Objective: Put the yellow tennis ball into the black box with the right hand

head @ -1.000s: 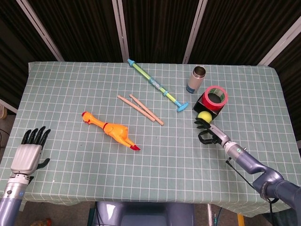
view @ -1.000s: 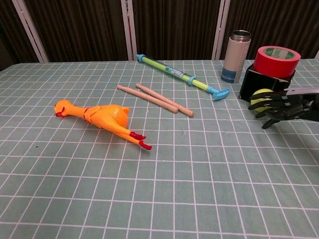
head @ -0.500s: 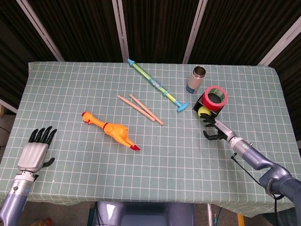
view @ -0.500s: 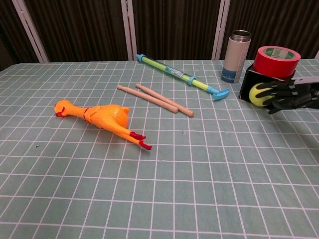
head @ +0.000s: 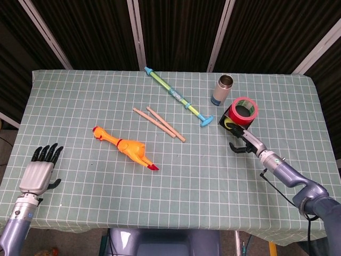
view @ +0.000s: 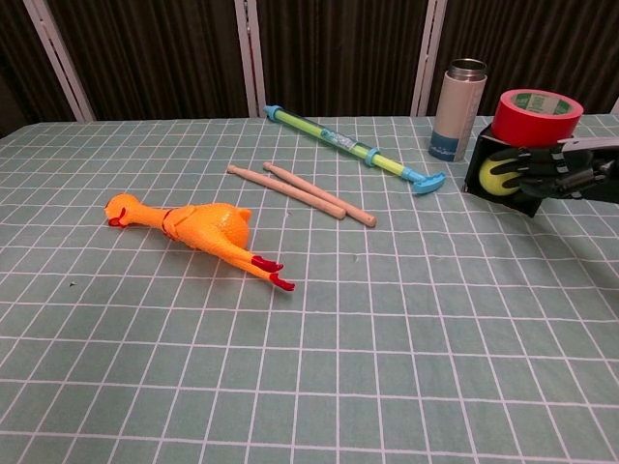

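The fuzzy yellow tennis ball point(view: 499, 175) sits at the open front of the small black box point(view: 481, 176), which lies on its side under a red roll of tape point(view: 537, 113). The right hand point(view: 549, 173) has its dark fingers point(view: 527, 170) laid against the ball. I judge the ball light, springy and grippy from its felt, best held across its widest part; it may roll out once let go. The left hand point(head: 38, 173) rests with fingers apart, holding nothing, near the table edge.
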Robot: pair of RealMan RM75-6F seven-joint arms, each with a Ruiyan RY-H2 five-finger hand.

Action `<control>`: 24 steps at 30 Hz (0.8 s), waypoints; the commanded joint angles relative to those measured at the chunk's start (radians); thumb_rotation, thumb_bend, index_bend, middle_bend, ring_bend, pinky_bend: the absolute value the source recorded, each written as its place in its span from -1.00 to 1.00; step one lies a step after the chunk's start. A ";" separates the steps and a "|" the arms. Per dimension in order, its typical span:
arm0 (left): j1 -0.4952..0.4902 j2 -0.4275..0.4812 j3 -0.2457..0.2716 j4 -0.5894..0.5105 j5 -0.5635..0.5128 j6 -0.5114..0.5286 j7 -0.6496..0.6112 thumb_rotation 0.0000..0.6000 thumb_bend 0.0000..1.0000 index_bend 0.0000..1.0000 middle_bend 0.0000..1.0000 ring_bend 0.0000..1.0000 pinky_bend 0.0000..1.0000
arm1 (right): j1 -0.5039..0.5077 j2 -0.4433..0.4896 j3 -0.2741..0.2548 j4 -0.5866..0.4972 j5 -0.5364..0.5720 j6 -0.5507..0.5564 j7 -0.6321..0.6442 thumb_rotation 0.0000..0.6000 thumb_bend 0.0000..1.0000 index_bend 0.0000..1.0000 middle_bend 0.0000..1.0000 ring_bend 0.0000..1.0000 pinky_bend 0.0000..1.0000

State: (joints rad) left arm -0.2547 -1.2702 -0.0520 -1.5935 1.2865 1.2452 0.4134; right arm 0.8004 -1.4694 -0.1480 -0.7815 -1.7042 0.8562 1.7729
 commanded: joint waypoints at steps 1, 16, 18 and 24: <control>0.002 0.002 0.000 0.004 -0.005 0.002 -0.006 1.00 -0.63 -1.00 -1.00 -1.00 -1.00 | 0.015 -0.029 -0.027 0.053 -0.030 0.018 0.044 1.00 0.17 -1.00 -1.00 -1.00 -1.00; 0.013 0.016 0.009 0.006 0.004 0.022 -0.036 1.00 -0.63 -1.00 -1.00 -1.00 -1.00 | 0.014 -0.074 -0.042 0.155 -0.029 0.090 0.069 1.00 0.17 -1.00 -1.00 -1.00 -1.00; 0.016 0.018 0.012 0.003 0.011 0.030 -0.039 1.00 -0.63 -1.00 -1.00 -1.00 -1.00 | 0.015 -0.066 -0.044 0.144 -0.030 0.099 0.066 1.00 0.17 -1.00 -1.00 -1.00 -1.00; 0.028 0.035 0.031 -0.020 0.057 0.056 -0.056 1.00 -0.63 -1.00 -1.00 -1.00 -1.00 | -0.007 -0.010 -0.055 0.037 -0.035 0.158 0.002 1.00 0.17 -1.00 -1.00 -1.00 -1.00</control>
State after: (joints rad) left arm -0.2297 -1.2402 -0.0260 -1.6088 1.3356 1.2961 0.3632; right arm 0.8061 -1.5072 -0.1974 -0.6974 -1.7358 0.9838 1.8146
